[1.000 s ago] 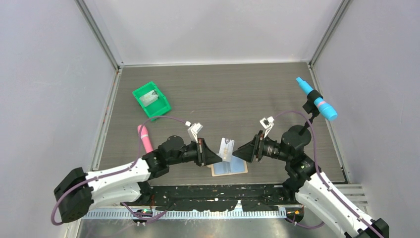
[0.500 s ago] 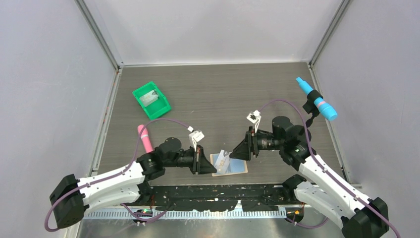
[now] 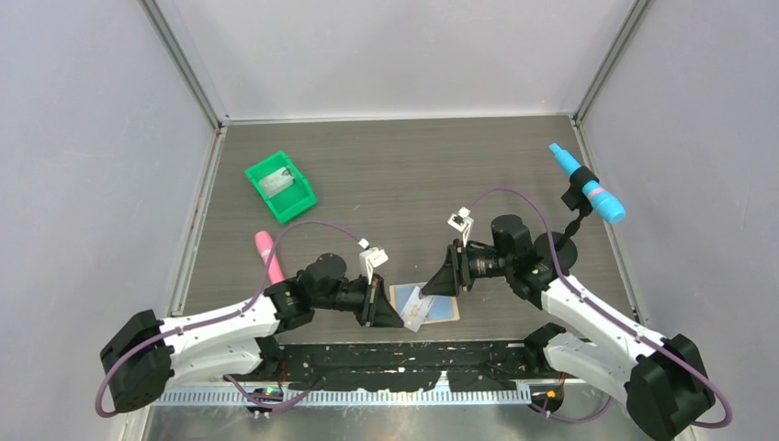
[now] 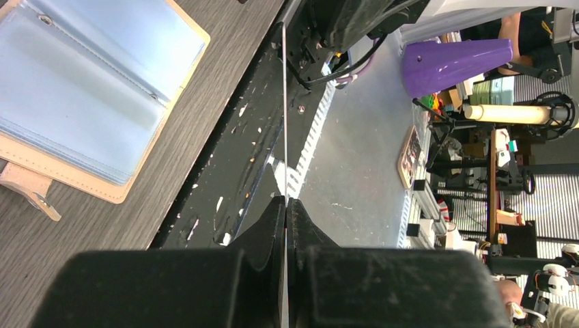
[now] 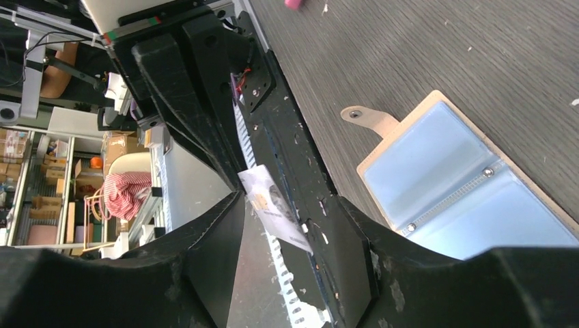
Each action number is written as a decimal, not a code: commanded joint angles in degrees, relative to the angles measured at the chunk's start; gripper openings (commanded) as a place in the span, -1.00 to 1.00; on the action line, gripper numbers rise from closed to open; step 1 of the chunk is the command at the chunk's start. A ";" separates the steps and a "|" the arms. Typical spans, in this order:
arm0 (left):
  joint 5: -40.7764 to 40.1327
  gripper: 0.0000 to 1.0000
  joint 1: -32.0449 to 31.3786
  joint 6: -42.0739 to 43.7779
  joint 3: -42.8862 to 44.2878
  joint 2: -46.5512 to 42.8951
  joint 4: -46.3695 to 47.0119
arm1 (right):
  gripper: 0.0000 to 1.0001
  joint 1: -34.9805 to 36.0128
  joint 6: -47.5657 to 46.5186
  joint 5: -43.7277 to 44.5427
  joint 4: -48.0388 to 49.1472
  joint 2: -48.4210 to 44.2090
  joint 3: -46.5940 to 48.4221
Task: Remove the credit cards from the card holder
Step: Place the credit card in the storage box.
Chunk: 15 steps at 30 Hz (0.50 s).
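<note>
Left fingers [image 4: 263, 225] are clenched on one credit card [image 4: 283, 102], seen edge-on in the wrist view as a thin line running out from the tips. The left gripper [image 4: 285, 199] has it alone. The right gripper [image 5: 289, 203] is spread wide. The card's printed face sits in the gap btw its fingers, w/ no contact that I can see.

Change: 1 s ago only the left gripper was closed on the card, which stood upright over the card holder [image 3: 443, 310] near its far edge. Since then the R one has stayed open, close to the card. The L has carried the card down, tilted, to the holder's near-left corner.

Meaning: the card is clear of its sleeve and an L-to-R handover looks under way. It's out of the holder but not yet set down.

The holder lies flat and open on the table [image 3: 413, 175], blue sleeves up, strap tab on its left edge. Can't tell if more cards are in the sleeves; they look pale and plain in both wrist views.

Next, prob.: R closes on the card, and L lets go of it.

Risk: the card is thin and stiff and is pinched at one end only, so it could pivot or slip on release.
</note>
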 commanded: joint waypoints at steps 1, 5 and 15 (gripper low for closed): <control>2.43 -1.00 0.50 1.15 2.63 1.22 4.05 | 0.11 0.32 0.47 -1.10 6.20 1.37 -1.12; 3.00 -1.00 1.00 1.02 2.98 2.35 4.39 | -0.15 0.45 2.06 -2.35 9.28 2.22 -2.37; 6.19 -0.96 5.41 0.63 4.06 3.47 3.65 | -0.87 0.45 8.46 -2.24 18.66 1.80 -6.29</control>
